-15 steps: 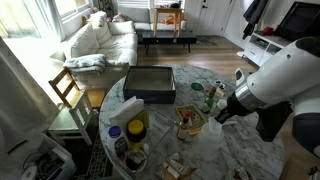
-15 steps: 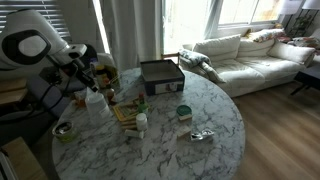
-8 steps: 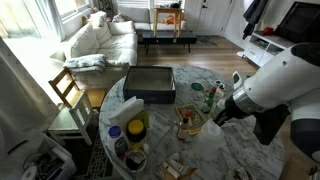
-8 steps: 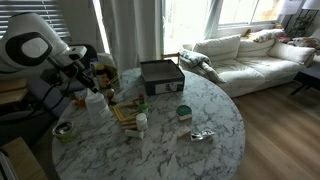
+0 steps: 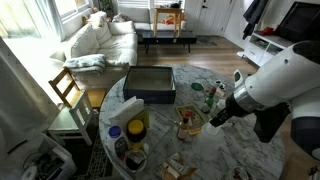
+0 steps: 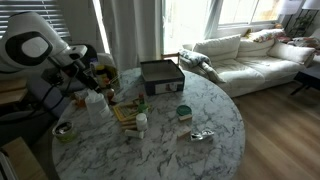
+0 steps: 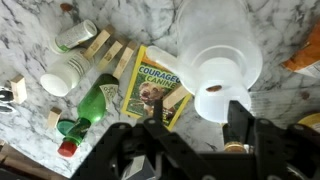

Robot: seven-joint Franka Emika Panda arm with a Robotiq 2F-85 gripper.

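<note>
The gripper [image 7: 196, 130] is hanging directly above the translucent white plastic jug [image 7: 215, 45], which is standing upright on the round white marble-patterned table [image 7: 30, 20].

In the wrist view the jaws are standing well apart and are not clamping anything. One finger [image 7: 238, 125] is overlapping the rim of the jug's round mouth. Whether it is touching that rim cannot be told. The opposite finger [image 7: 152, 135] is sitting clear of the jug, over the corner of the yellow printed book [image 7: 158, 90].

The yellow printed book is lying flat just beside the jug. A green bottle with a red cap [image 7: 90, 105] is standing upright next to the book, and a white round tub [image 7: 65, 75] is standing near the bottle. Light wooden blocks [image 7: 105, 50] are lying between the tub and the book.

In both exterior views the gripper [image 5: 218, 117] [image 6: 88, 84] is pointing down at the table, with the jug [image 5: 211, 129] [image 6: 97, 104] directly beneath it. A flat black rectangular box [image 5: 150, 83] [image 6: 160, 75] is resting on the table, well apart from the jug.
</note>
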